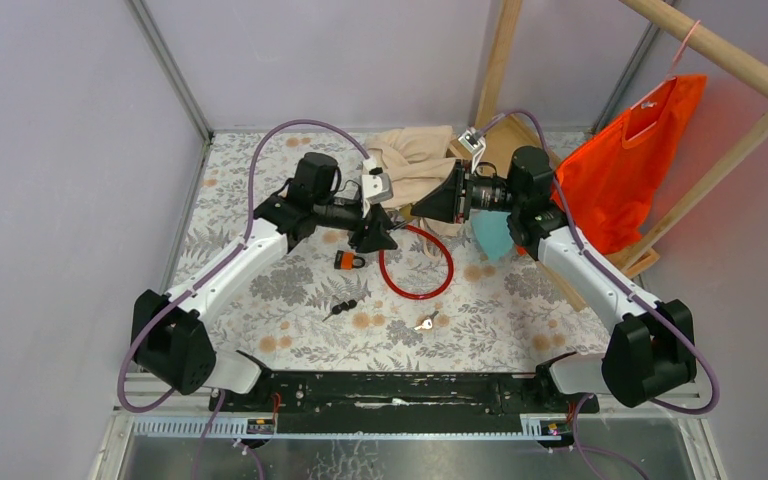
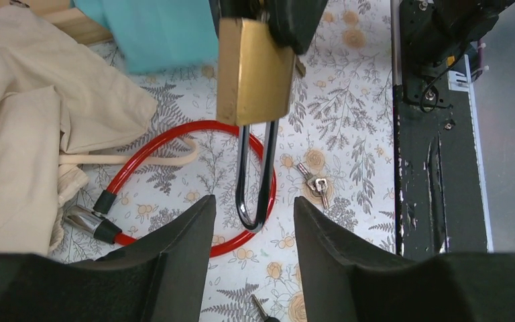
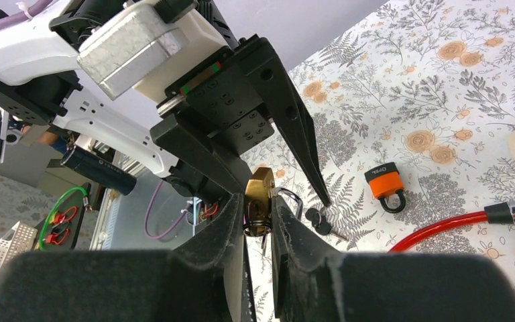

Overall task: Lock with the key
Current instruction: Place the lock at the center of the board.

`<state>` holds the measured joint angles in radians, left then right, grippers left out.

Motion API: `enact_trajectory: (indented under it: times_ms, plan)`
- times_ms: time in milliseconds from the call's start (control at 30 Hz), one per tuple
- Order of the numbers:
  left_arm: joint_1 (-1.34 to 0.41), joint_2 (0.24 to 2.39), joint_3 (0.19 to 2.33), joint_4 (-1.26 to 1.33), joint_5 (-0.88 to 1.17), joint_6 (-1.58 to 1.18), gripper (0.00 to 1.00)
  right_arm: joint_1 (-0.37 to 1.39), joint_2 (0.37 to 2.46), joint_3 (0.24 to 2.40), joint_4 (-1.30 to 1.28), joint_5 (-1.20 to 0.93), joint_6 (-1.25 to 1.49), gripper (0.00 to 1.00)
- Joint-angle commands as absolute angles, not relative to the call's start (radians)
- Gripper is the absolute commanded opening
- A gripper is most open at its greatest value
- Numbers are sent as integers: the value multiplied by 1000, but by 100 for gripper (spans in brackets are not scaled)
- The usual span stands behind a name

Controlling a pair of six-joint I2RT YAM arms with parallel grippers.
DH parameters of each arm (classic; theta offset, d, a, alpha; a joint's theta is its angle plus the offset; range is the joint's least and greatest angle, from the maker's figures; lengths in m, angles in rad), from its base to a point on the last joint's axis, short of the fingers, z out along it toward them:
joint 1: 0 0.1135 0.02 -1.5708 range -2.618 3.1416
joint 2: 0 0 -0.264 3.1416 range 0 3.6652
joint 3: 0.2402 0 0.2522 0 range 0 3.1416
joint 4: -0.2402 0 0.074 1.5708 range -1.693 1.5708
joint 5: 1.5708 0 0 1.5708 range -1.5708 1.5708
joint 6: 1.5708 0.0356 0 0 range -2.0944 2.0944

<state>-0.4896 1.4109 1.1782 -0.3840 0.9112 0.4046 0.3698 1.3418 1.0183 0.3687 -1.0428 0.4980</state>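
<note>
My right gripper (image 3: 258, 201) is shut on a brass padlock (image 3: 260, 191) and holds it in the air over the middle of the table. A small metal ring with a key hangs at the padlock's keyhole end. In the left wrist view the padlock (image 2: 253, 70) hangs at the top, with its long dark shackle (image 2: 253, 176) pointing at my left gripper (image 2: 253, 221). The left gripper is open and empty, and its fingers are just short of the shackle tip. In the top view the left gripper (image 1: 385, 236) and the right gripper (image 1: 422, 208) face each other.
A red cable lock (image 1: 416, 262) lies in a loop under the grippers. An orange padlock (image 1: 347, 261), a black-headed key (image 1: 338, 307) and silver keys (image 1: 425, 322) lie on the flowered table (image 1: 520, 310). Beige cloth (image 1: 415, 160) and teal cloth (image 1: 493, 238) lie behind, and an orange bag (image 1: 630, 170) hangs at the right.
</note>
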Motion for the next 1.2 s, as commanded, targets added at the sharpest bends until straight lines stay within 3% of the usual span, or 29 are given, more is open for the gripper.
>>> enact_trajectory:
  times_ms: [0, 400, 767, 1167]
  plan:
    - [-495, 1407, 1175, -274, 946, 343, 51, 364, 1321, 1013, 462, -1079, 528, 0]
    - [-495, 1407, 1151, -267, 955, 346, 19, 364, 1325, 1012, 470, -1083, 526, 0]
    - [-495, 1389, 1156, -271, 1000, 309, 0, 365, 1319, 1009, 395, -1068, 395, 0]
    - [-479, 1376, 1197, -356, 1035, 276, 0, 364, 1292, 994, 279, -1125, 107, 3]
